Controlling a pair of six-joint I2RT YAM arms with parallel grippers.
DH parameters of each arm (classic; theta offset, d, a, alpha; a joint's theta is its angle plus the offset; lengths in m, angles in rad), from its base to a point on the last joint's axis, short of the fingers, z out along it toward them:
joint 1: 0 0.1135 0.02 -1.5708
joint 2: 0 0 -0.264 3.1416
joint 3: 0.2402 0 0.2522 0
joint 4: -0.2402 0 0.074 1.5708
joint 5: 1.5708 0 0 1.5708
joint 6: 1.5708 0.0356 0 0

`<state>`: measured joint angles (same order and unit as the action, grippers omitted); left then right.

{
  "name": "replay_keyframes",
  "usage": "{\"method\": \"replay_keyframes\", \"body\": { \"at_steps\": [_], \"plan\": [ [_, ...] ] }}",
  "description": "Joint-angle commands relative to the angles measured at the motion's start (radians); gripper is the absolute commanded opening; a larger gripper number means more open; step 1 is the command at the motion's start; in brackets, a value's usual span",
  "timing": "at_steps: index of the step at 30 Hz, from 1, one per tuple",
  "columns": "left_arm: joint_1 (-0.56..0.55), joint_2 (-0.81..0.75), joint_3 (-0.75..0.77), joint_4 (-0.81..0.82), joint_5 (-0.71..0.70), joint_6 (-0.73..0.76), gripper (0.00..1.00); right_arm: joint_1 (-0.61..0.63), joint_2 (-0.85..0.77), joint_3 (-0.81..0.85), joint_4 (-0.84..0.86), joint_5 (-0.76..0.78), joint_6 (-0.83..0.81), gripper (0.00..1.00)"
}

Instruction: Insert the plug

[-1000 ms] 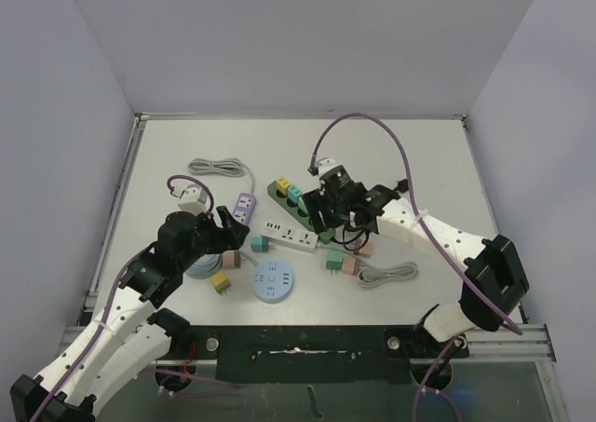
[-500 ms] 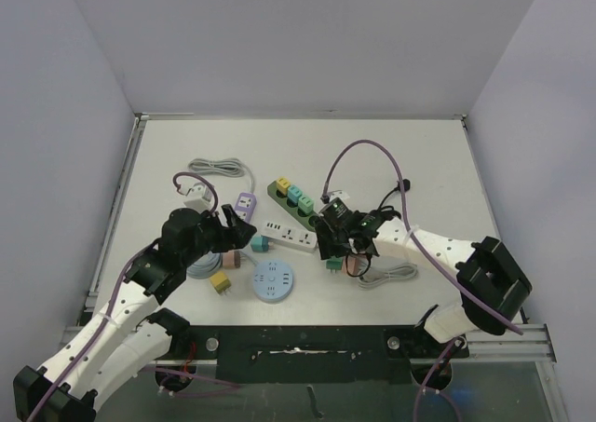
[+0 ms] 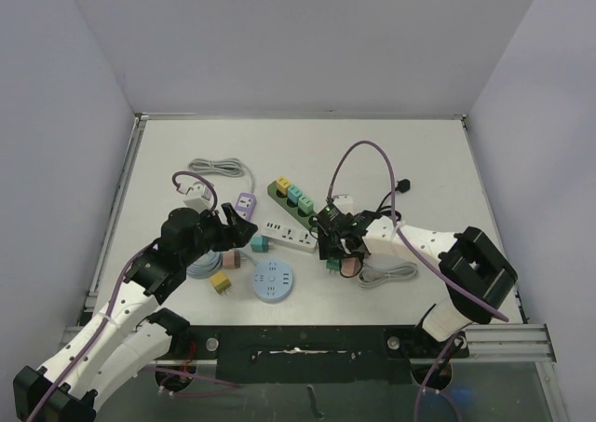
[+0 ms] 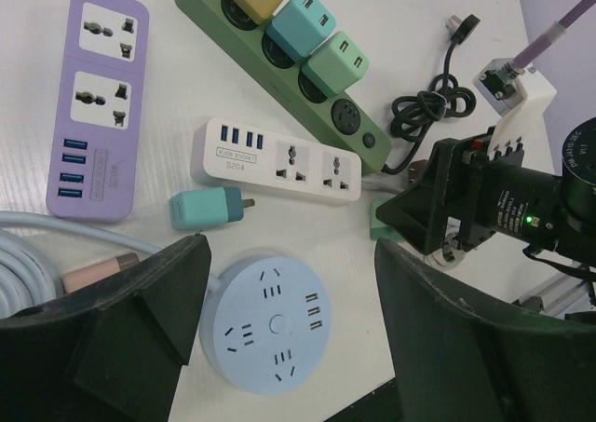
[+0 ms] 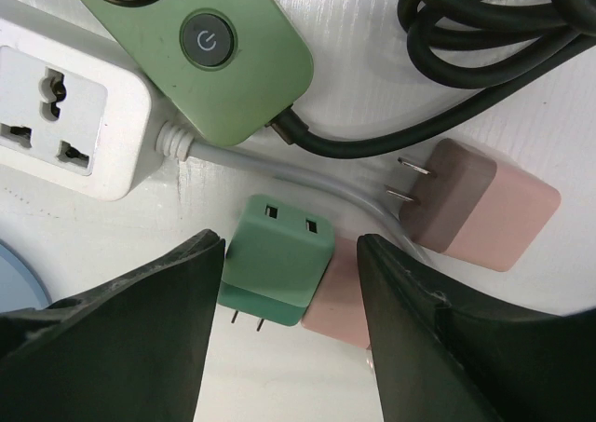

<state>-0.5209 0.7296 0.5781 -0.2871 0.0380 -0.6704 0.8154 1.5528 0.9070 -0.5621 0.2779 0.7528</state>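
Broadly, the white table (image 3: 419,152) is closed in by pale walls (image 3: 279,49) on three sides. Bare room runs along its far edge and down its right side, and the clutter sits in the middle.

Longest there is the green power strip (image 3: 296,201), lying slantwise with three adapters (image 4: 298,21) plugged in. Just nearer lies the white power strip (image 3: 289,237), its right end close beside the green strip's switch end. The purple power strip (image 3: 244,206) lies further left, by the left gripper (image 3: 233,224), which hovers above the table with its fingers spread wide and nothing between them.

A round blue socket (image 3: 273,280) sits toward the front edge, apart from the strips. One grey coiled cable (image 3: 216,168) lies at the far left; a second grey coil (image 3: 388,275) lies right of the right gripper (image 3: 333,245); a black cable (image 5: 494,31) loops off the green strip's end.

The green plug (image 5: 279,259) lies flat on the table between the right gripper's fingers (image 5: 121,338), prongs pointing away from the strips. One finger is at its edge and a slit of room shows at the other, so the jaws stand partly apart, not clamped. A pink plug (image 5: 480,203) lies just beside; another pink block (image 5: 340,301) touches the green plug's side, leaving little room there. A teal plug (image 3: 260,244) lies between the white strip and the round socket; a yellow plug (image 3: 221,282) lies left of that socket.
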Motion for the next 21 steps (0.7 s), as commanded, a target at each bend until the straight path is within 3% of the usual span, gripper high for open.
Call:
{"method": "replay_keyframes", "body": {
  "at_steps": [1, 12, 21],
  "plan": [
    [0.004, -0.01, 0.006, 0.062, 0.025, -0.001, 0.7, 0.014, 0.012, 0.029, 0.047, 0.002, 0.034, 0.58],
    [0.004, -0.012, -0.005, 0.063, 0.034, -0.003, 0.7, 0.043, 0.033, 0.042, 0.145, -0.084, 0.0, 0.5],
    [0.004, -0.006, -0.007, 0.076, 0.04, -0.006, 0.7, 0.065, 0.084, 0.069, 0.056, 0.009, 0.014, 0.51]
  ]
}}
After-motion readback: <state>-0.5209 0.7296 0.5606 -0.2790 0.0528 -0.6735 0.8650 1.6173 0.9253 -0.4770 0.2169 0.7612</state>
